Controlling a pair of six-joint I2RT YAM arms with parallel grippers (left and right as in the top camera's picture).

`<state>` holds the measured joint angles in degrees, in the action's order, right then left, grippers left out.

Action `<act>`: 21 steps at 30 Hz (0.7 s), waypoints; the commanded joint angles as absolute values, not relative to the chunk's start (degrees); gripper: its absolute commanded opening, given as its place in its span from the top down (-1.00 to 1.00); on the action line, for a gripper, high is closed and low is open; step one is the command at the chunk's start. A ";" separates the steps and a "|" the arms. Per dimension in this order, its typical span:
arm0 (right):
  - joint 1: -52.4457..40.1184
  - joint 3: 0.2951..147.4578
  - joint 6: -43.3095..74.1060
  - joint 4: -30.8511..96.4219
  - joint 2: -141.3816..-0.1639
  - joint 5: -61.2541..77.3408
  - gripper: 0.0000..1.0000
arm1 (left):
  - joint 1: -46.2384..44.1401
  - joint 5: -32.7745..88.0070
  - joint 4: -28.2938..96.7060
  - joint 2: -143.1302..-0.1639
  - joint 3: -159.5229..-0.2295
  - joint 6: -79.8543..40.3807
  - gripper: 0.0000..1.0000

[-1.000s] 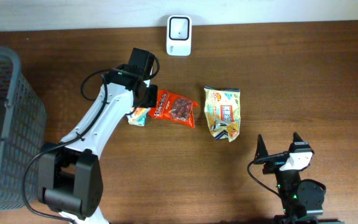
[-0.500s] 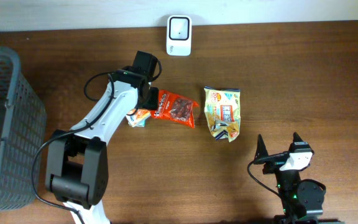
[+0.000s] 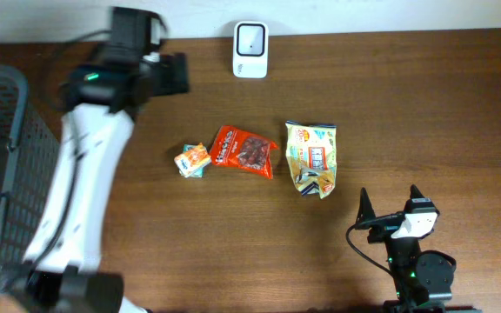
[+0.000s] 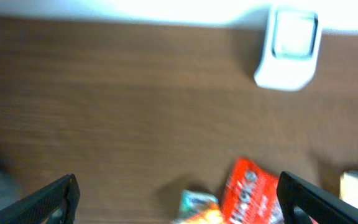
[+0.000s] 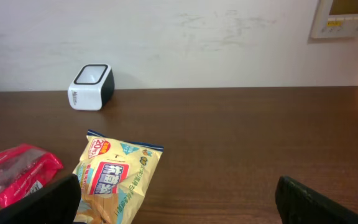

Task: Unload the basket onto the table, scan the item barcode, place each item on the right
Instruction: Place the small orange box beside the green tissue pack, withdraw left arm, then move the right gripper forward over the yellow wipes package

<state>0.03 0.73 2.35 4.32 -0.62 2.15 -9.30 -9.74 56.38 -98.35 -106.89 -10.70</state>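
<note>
The left gripper (image 3: 175, 75) hovers far left, jaws wide and empty (its own view is blurred). The red snack packet (image 3: 243, 150) lies mid-table between a small box (image 3: 193, 160) and a yellow bag (image 3: 312, 156), nearer than the scanner (image 3: 250, 37). The right gripper (image 3: 389, 198) gapes empty, near right.

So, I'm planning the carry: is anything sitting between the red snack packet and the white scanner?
Nothing visible does. Only bare table lies between the red snack packet and the white scanner. The small box and the yellow packet sit either side of it, off that line.
</note>
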 commanded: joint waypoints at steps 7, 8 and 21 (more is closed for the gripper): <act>0.40 0.32 2.13 3.16 -0.21 1.89 -0.97 | 1.43 -8.01 63.75 -96.73 -106.87 -10.22 -0.98; 0.40 0.32 2.13 3.20 -0.21 1.89 -0.97 | 2.17 -6.63 63.75 -96.73 -106.87 -10.24 -0.98; 0.40 6.02 4.05 1.58 -5.50 19.05 -0.97 | 2.74 -6.42 63.79 -96.73 -106.87 -10.22 -0.98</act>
